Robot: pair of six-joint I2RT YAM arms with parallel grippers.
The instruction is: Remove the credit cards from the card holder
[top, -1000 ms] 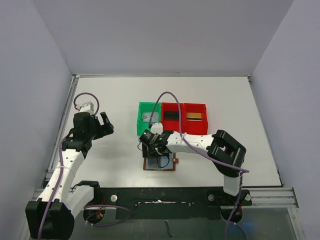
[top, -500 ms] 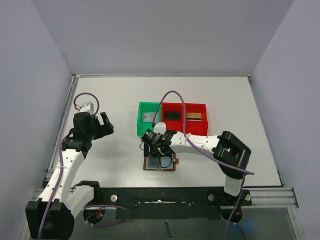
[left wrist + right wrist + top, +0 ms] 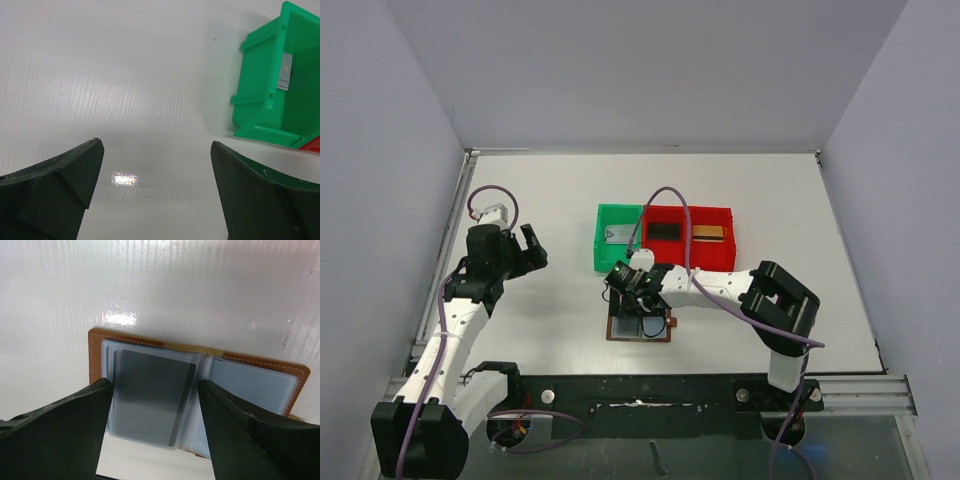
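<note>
The card holder [image 3: 658, 330] lies open on the table near the front edge, brown leather [image 3: 95, 355] with pale blue sleeves. A dark grey credit card [image 3: 150, 392] sits inside its left clear sleeve. My right gripper [image 3: 630, 292] hovers just over it, open, and in the right wrist view the right gripper [image 3: 155, 385] has one finger on each side of that sleeve; whether they touch it I cannot tell. Other credit cards lie in the bins: a silver-grey card [image 3: 613, 234], a black card [image 3: 664, 231] and a gold card [image 3: 709, 233]. My left gripper [image 3: 532, 247] [image 3: 156, 145] is open over bare table, holding nothing.
A green bin [image 3: 603, 250] [image 3: 260, 100] and two red bins [image 3: 686, 254] stand in a row just behind the card holder. The right arm's cable [image 3: 665, 200] arcs over the bins. Grey walls enclose the white table on three sides.
My right gripper has shifted slightly to the right and closer over the card holder. The left arm has not moved.
</note>
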